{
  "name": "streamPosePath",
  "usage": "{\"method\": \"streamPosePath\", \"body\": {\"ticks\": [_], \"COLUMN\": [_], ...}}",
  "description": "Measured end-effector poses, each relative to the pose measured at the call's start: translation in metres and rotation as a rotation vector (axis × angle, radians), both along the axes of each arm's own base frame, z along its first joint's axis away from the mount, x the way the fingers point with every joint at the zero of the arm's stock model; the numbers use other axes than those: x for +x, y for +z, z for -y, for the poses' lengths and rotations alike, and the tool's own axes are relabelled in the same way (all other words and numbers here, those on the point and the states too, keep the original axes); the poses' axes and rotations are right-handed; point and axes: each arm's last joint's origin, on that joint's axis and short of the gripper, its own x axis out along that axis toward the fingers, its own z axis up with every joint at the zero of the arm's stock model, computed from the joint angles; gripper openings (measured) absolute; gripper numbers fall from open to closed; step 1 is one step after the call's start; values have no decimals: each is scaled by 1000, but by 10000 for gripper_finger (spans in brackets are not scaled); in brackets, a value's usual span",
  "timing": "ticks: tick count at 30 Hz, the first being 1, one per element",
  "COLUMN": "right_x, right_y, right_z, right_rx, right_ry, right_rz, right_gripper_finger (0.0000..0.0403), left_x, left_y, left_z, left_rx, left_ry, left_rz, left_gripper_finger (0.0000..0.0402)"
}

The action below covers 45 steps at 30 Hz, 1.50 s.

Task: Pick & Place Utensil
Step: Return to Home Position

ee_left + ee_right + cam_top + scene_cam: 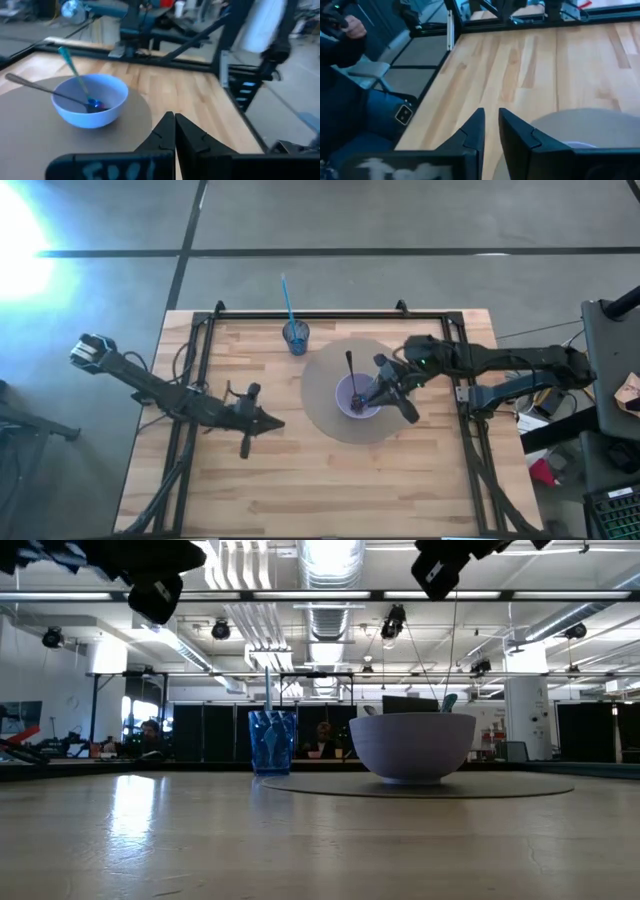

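Note:
A lavender bowl (357, 396) (90, 100) stands on a round grey mat (330, 415). Two utensils lean on the bowl's rim with their heads inside: a dark metal spoon (40, 87) (349, 370) and a teal-handled one (75, 70). A clear blue cup (296, 337) (272, 740) stands upright at the mat's far left edge, with a thin blue utensil (287, 298) sticking up out of it. My left gripper (278, 423) (174, 125) is shut and empty, raised off the table left of the mat. My right gripper (375, 393) (490, 125) hovers over the bowl's right side, with a narrow empty gap between its fingers.
A black frame (300, 315) runs round the light wooden table's edges. Bare wood (300, 490) lies on the near side, between the two arms and the front edge. A person (345, 75) sits beyond the table in the right wrist view.

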Motion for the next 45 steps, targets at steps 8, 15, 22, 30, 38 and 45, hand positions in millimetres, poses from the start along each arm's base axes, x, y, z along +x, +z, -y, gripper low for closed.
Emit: {"method": "streamPosePath", "body": {"ticks": [8, 15, 22, 30, 38, 45], "right_x": [-17, -25, -27, -29, -69, -100], "right_y": [-12, -17, -18, -14, 25, 27], "right_z": [-25, -47, -60, -59, -48, -38], "right_rx": [-7, -24, -42, -118, -172, -179], "right_ry": [-39, -38, -10, -2, -67, -169], "right_rz": [47, 89, 92, 145, 313, 401], "right_gripper_finger": [15, 8, 8, 8, 8, 8], "left_x": [-30, -51, -64, -67, -76, -81], "left_y": [-31, -54, -70, -65, -52, -54], "left_z": [-13, -22, -28, -29, -32, -34], "left_rx": [-11, -52, -79, 18, 28, 55], "left_ry": [-28, -31, -47, -50, -61, -95], "left_rz": [76, 158, 227, 278, 392, 378], "left_gripper_finger": [1, 1, 0, 0, 0, 0]}}
